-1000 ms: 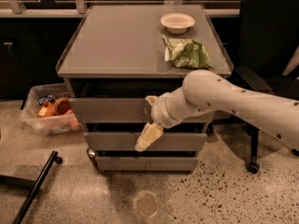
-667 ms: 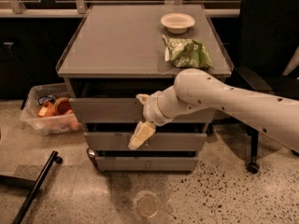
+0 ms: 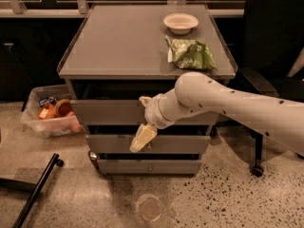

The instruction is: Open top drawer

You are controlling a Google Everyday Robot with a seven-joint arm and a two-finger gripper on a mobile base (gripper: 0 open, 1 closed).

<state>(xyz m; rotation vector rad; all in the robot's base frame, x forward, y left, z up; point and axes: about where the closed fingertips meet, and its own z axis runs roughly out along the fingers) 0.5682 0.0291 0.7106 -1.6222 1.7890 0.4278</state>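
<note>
Robot arm (image 3: 237, 106) at the front of the grey metal desk (image 3: 118, 46).
Cream wedge-shaped gripper (image 3: 142, 137) hangs just below the wide grey top drawer (image 3: 107, 112), over the middle front (image 3: 180, 144); it is open.

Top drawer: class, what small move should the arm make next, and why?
Probably lift the end effector slightly, toward the top drawer. It hangs in front of the middle drawer, below the top front, whose knob is hidden behind the wrist.
</note>
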